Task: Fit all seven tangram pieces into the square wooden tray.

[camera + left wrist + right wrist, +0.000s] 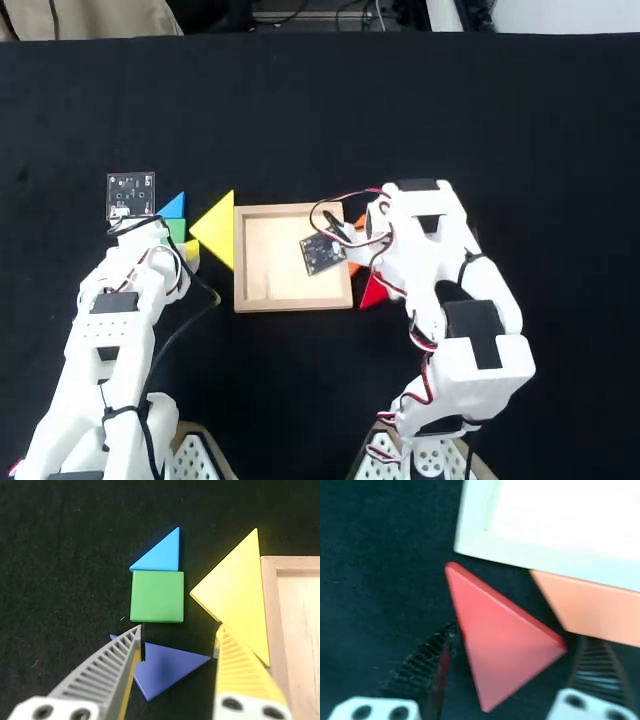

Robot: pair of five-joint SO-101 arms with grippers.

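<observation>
The square wooden tray (243, 257) lies mid-table with nothing in it. Left of it lie a large yellow triangle (216, 230), a green square (176, 228) and a light blue triangle (173, 207). My left gripper (179, 630) is open, its fingers either side of a dark blue triangle (165, 667), just below the green square (157, 596) and the yellow triangle (235, 590). At the tray's right edge my right gripper (517, 640) is open, straddling a red triangle (505, 650) beside an orange piece (590, 610). The red triangle (372, 293) rests by the tray's near right corner.
Black cloth covers the table. The small dark circuit board (131, 194) beside the left-hand pieces is my left wrist camera. The right arm (440, 260) hangs over the tray's right side, and its cables and wrist camera (322, 252) sit above the tray's floor.
</observation>
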